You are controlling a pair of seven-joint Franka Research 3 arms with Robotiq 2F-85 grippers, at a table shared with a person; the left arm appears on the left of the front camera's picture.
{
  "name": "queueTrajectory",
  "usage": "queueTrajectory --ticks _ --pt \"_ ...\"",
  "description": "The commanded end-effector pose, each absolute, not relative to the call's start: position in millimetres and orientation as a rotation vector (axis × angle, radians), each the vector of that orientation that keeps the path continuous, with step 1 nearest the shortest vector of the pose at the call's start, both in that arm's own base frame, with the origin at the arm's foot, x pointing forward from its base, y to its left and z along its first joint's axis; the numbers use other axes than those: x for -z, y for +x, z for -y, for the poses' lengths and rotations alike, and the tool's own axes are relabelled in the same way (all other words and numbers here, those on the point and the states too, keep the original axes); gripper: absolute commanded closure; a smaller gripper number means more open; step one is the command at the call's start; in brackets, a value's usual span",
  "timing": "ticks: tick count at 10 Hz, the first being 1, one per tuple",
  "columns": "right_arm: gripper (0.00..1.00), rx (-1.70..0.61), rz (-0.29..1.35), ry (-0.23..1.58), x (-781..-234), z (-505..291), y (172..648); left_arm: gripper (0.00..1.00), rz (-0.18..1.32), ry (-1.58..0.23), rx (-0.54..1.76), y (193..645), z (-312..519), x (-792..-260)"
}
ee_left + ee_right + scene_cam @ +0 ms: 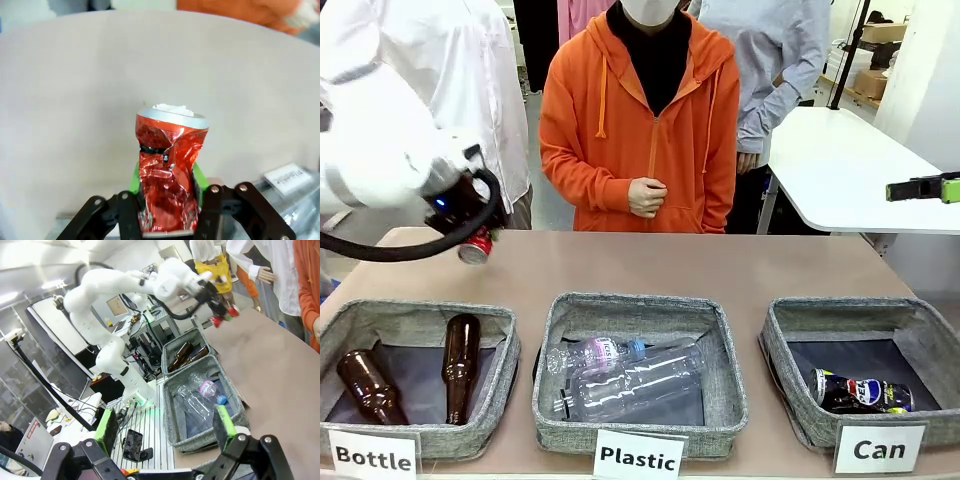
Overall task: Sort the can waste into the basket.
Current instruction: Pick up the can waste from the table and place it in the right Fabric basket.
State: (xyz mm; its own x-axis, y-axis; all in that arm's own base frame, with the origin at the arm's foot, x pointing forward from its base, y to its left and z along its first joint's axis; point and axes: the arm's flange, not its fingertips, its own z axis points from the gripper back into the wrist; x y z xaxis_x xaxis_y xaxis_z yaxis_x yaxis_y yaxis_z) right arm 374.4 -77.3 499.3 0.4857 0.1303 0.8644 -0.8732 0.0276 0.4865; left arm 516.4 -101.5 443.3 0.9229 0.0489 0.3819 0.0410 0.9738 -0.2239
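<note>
The left gripper [478,238] clamped its fingers on the crumpled red metal can [167,175] above the tan table [650,265]. The grey woven "Can" basket [800,400] held the black Pepsi can [860,392]. The right gripper [167,430] gaped empty.

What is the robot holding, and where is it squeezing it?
The left gripper holds the crushed red can, its fingers squeezing the can's lower sides. The right gripper is open and holds nothing.

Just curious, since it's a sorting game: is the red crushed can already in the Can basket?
No, the red crushed can is clamped in the left gripper above the table, while the Can basket holds a black can.
</note>
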Motion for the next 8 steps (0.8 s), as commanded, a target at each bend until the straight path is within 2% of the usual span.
queueTrajectory --ticks 1,4,6,7,8 --pt "0.00 -0.915 0.742 1.309 -500 78 374 1.00 0.386 -0.266 0.152 436 51 -494" --pt "0.00 -0.915 0.742 1.309 -500 78 374 1.00 0.362 -0.390 0.519 333 9 -519" --pt "0.00 -0.915 0.742 1.309 -500 78 374 1.00 0.415 -0.440 0.668 286 -4 -521" --pt "0.00 -0.915 0.742 1.309 -500 78 374 1.00 0.427 -0.471 0.621 289 -6 -521" --pt "0.00 -0.915 0.742 1.309 -500 78 374 1.00 0.384 -0.428 0.612 300 6 -521"
